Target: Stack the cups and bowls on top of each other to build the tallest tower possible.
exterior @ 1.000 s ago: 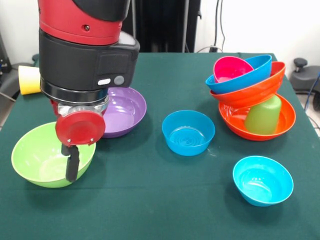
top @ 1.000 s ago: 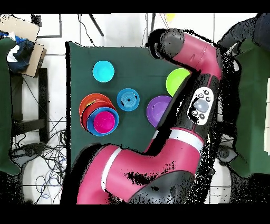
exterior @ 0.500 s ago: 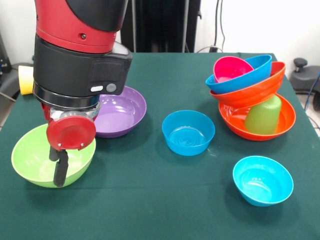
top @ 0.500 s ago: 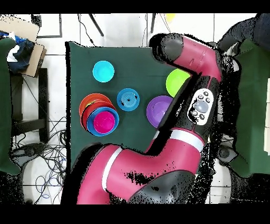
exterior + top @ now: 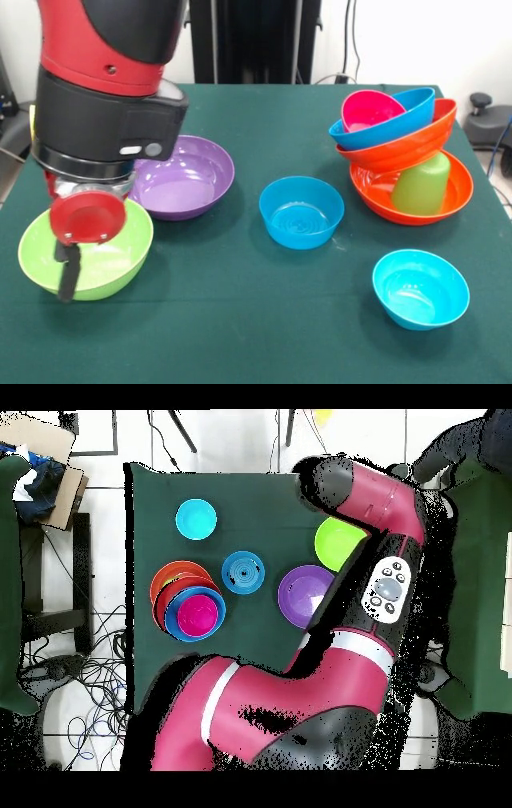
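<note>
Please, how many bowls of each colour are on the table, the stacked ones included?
Orange bowls: 2, lower and upper
Blue bowls: 2, stacked and alone
Purple bowl: 1
Lime green bowl: 1
Cyan bowl: 1
Pink bowl: 1
Total: 8

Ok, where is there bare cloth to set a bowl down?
Bare cloth runs along the near edge between the lime green bowl and the small cyan bowl, in front of the blue bowl. The far middle, behind the blue bowl, is also free. Crowded by the tower.
</note>
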`<state>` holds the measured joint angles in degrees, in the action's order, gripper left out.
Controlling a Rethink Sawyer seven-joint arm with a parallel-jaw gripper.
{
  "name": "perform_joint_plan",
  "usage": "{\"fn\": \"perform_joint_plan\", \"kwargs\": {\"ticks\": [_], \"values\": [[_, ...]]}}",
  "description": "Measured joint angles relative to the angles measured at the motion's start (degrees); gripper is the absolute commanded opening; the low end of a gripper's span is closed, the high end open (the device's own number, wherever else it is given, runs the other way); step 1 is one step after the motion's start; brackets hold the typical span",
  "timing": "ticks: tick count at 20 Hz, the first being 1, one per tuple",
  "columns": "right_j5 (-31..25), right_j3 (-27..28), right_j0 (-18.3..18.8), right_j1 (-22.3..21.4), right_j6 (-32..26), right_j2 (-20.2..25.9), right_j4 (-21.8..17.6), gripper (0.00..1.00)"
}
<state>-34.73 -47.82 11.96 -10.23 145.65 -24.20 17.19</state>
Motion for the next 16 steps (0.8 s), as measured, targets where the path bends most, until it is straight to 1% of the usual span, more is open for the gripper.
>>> {"fn": "perform_joint_plan", "kwargs": {"ticks": [2, 6, 12, 16], "values": [[1.8, -0.5, 0.7, 0.1, 0.0, 0.0, -0.8, 1.00], [3.5, -0.8, 1.8, 0.4, 0.0, 0.0, -1.8, 1.00], [3.8, -0.9, 2.9, 1.6, 0.0, 0.0, -3.2, 1.00], [3.8, -0.9, 2.9, 1.9, 0.0, 0.0, -3.4, 1.00]]}}
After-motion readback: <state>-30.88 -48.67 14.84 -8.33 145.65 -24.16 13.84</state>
